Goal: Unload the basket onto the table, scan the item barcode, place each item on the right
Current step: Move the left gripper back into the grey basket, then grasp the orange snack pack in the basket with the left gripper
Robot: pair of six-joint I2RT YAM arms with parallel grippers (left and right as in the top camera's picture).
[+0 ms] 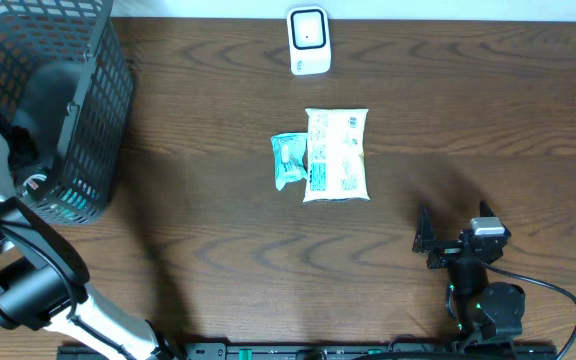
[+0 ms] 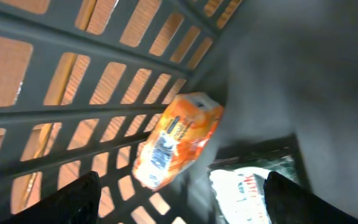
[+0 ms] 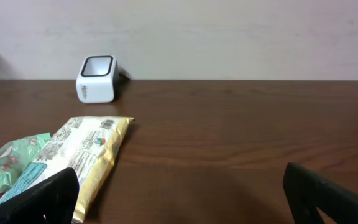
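Note:
Inside the dark mesh basket (image 2: pixel 104 68), an orange packet (image 2: pixel 179 140) leans against the wall, and a white and green packet (image 2: pixel 244 193) lies beside it. My left gripper (image 2: pixel 182 202) hangs just above them, jaws wide apart, with the orange packet's lower end between the fingers but untouched. From overhead this gripper is partly visible. The white scanner (image 1: pixel 308 40) stands at the table's far edge. A yellow-white packet (image 1: pixel 336 155) and a small green packet (image 1: pixel 288 160) lie mid-table. My right gripper (image 1: pixel 455 225) rests open and empty near the front right.
In the right wrist view the scanner (image 3: pixel 97 79) stands at the back, left of centre, with the yellow-white packet (image 3: pixel 73 162) and green packet (image 3: pixel 11 163) lying left of the open fingers (image 3: pixel 328 196). A pale wall runs behind the table.

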